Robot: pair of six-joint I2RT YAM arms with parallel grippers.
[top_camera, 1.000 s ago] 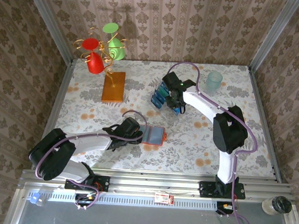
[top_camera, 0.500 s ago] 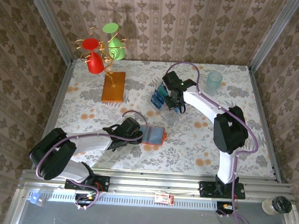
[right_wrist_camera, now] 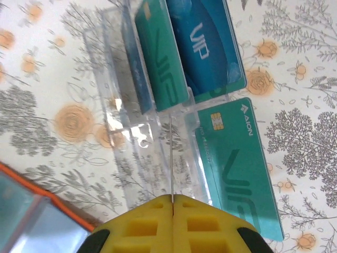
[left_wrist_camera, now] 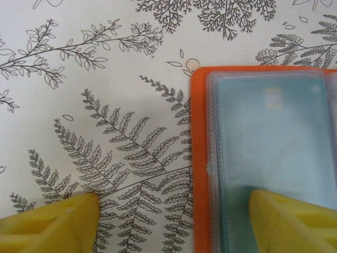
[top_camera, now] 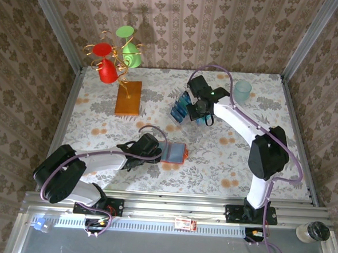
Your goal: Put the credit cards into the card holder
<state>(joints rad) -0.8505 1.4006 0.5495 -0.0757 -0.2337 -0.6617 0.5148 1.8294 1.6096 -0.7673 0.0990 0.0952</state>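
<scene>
The right gripper (right_wrist_camera: 172, 203) has its jaws pressed flat together, and a thin pale line runs straight out from their seam. This is probably one of the credit cards (right_wrist_camera: 171, 158) pinched and seen edge-on, though that is a judgement. The step in hand looks like drawing that card clear of the clear stand (right_wrist_camera: 121, 132) directly ahead of the jaws. To do it well, the pinch should stay firm and the pull should follow the slot, so the neighbouring cards are not dragged out. The card can then swing toward the card holder (left_wrist_camera: 196, 132), whose orange corner lies behind and left of these jaws. The left gripper (left_wrist_camera: 174, 196) stands wide and holds nothing, straddling the holder's edge with one finger (left_wrist_camera: 295, 221) over a clear sleeve (left_wrist_camera: 268, 142); contact cannot be told. Counted ahead of the right jaws: three cards in the stand, namely a dark blue one (right_wrist_camera: 138, 68), a teal one (right_wrist_camera: 160, 58) and a blue VIP one (right_wrist_camera: 205, 42). A possible fourth hides behind, and one teal card (right_wrist_camera: 237, 174) sits just right. There is one holder and one stand.
</scene>
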